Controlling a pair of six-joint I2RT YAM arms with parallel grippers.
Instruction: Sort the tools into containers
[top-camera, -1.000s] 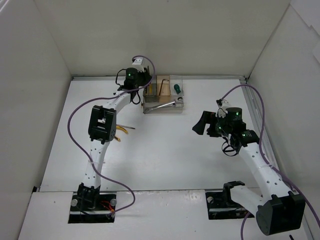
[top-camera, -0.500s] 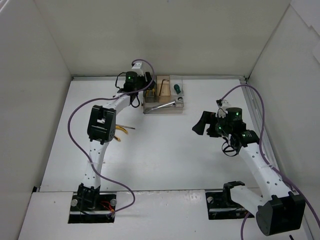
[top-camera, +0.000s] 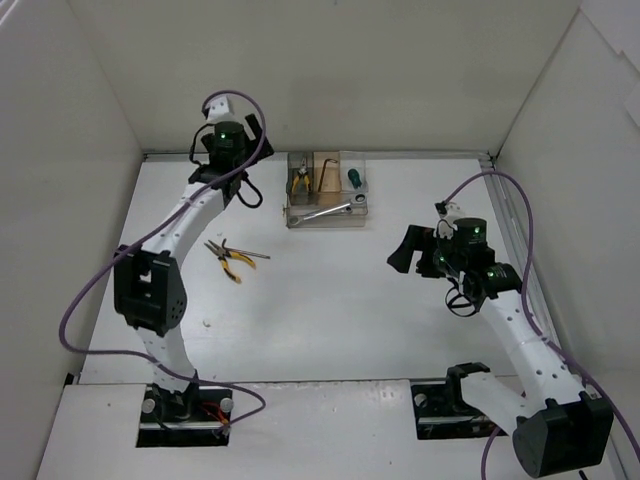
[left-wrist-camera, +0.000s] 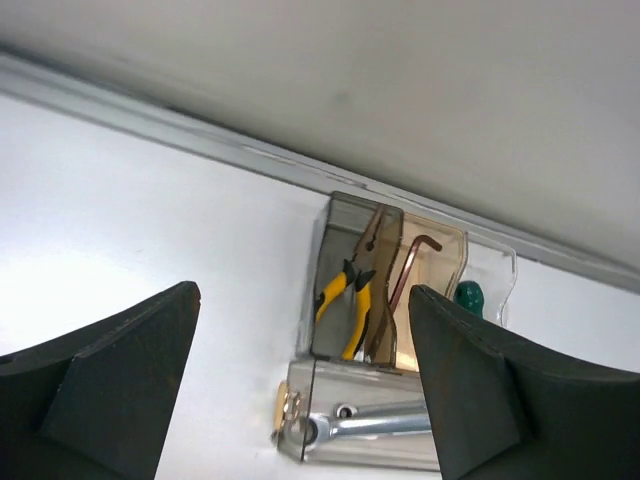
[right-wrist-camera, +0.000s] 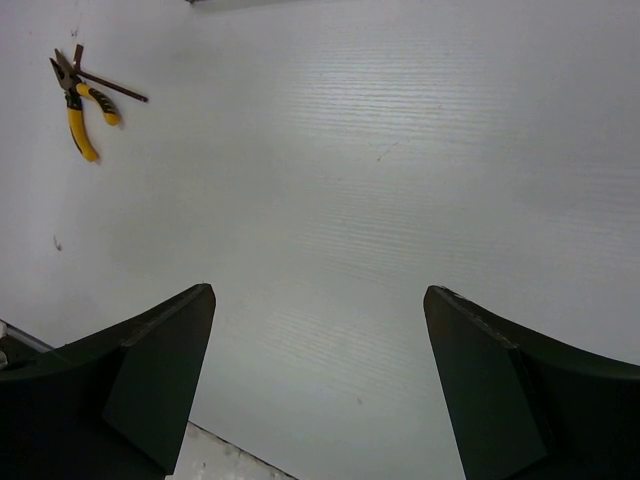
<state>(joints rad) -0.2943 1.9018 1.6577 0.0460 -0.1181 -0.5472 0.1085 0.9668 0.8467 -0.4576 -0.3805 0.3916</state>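
From above, a small clear plastic organizer box (top-camera: 360, 205) sits near the back wall. It has yellow-handled pliers (top-camera: 299, 181) in its left compartment and a silver wrench (top-camera: 325, 211) in the front tray.

The left wrist view shows the left gripper (left-wrist-camera: 302, 290) spread wide, holding nothing, facing the box.

In the right wrist view, the right gripper (right-wrist-camera: 318, 300) gapes wide above the white table (right-wrist-camera: 350, 150). Second yellow-handled pliers (right-wrist-camera: 78, 115) lie well apart from it, beside a thin dark rod (right-wrist-camera: 108, 85).
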